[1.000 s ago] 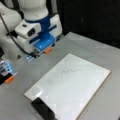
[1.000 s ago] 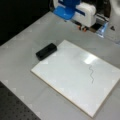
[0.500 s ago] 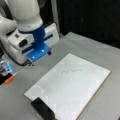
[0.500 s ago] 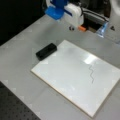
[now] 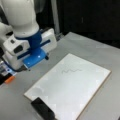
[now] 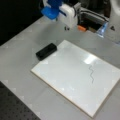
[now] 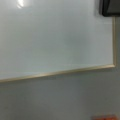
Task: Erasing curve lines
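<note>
Your end effector hangs above the table, off the white board's edge toward a front view's left, and it holds nothing that you can see. Its white body and blue mount fill that view's upper left; in a front view it shows at the top, above the grey surface just beyond the board's far edge. Only small dark tips show under the body, and the jaws stand fully open.

The white board lies flat on the table with a thin wooden-coloured rim. The curve lines are on it, unerased: a short, faint wavy squiggle sitting in the board's half nearer a front view's top, and toward a front view's right side. Your end effector is well apart from them.

A black eraser block rests touching the middle of the board's short edge; in a front view it lies at the board's lower left edge, and the wrist view catches it at the top right. It lies untouched.

The wrist view looks down on a bare stretch of the board, its rim running across the frame, with grey table below. A small orange object sits at a front view's left edge, near the arm's base.
</note>
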You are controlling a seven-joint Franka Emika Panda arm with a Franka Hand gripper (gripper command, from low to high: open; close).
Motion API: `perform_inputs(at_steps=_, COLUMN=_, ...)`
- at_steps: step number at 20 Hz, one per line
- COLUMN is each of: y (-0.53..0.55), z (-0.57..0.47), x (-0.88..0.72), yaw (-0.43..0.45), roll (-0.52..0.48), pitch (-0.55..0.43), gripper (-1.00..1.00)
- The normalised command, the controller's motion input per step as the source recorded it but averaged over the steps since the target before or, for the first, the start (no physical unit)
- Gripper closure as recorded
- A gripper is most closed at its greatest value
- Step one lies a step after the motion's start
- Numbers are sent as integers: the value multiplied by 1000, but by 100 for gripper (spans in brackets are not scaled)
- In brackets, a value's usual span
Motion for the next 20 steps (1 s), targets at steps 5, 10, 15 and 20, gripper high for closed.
perform_inputs(at_steps=5, y=-301, z=-44, x=150, yaw=74, roll=-101, pitch=110, gripper=-100)
perform_inputs(at_steps=10, y=-290, z=-73, x=212, yaw=158, roll=-68, pitch=118, gripper=-100)
perform_inputs(at_steps=15, y=-256, z=-120, x=288, yaw=197, roll=-55, pitch=103, gripper=-100)
perform_inputs(at_steps=20, y=-228, z=-106, x=318, yaw=193, roll=-39, pitch=94, gripper=-100)
